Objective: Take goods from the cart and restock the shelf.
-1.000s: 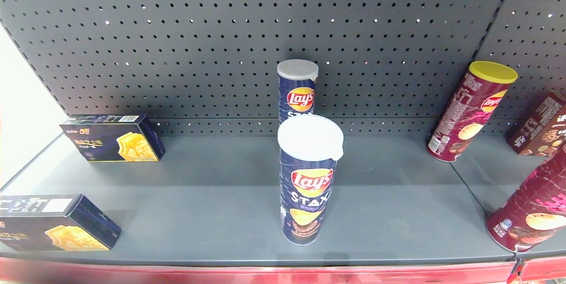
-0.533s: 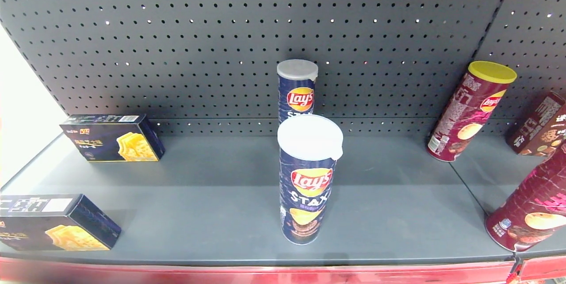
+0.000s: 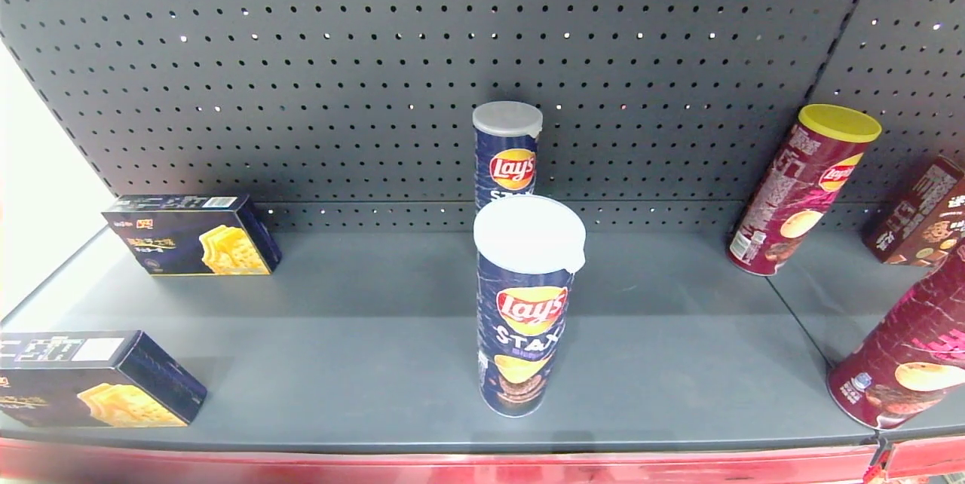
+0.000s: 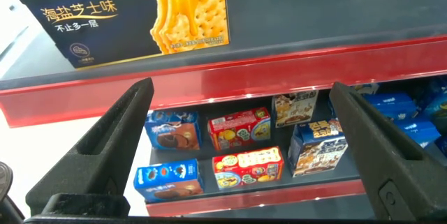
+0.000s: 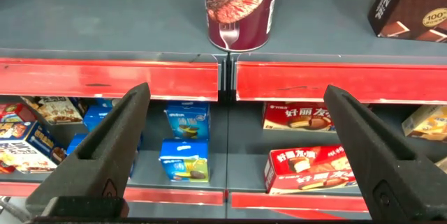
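Two dark blue chip cans stand upright mid-shelf, one near the front (image 3: 525, 307) and one behind it (image 3: 507, 152) by the pegboard. Two dark cracker boxes lie on the shelf's left, front (image 3: 94, 378) and back (image 3: 192, 234). Maroon chip cans stand on the right, one at the back (image 3: 803, 188) and one at the front (image 3: 905, 352). My left gripper (image 4: 241, 154) is open and empty, below the shelf's red front edge (image 4: 230, 77), under a cracker box (image 4: 133, 11). My right gripper (image 5: 234, 147) is open and empty in front of the shelf edge, below a maroon can (image 5: 239, 8).
A brown cookie box (image 3: 923, 212) leans at the far right. The grey shelf (image 3: 362, 326) has free room left and right of the blue cans. Lower shelves hold several small snack boxes (image 4: 241, 126) and red boxes (image 5: 311, 165).
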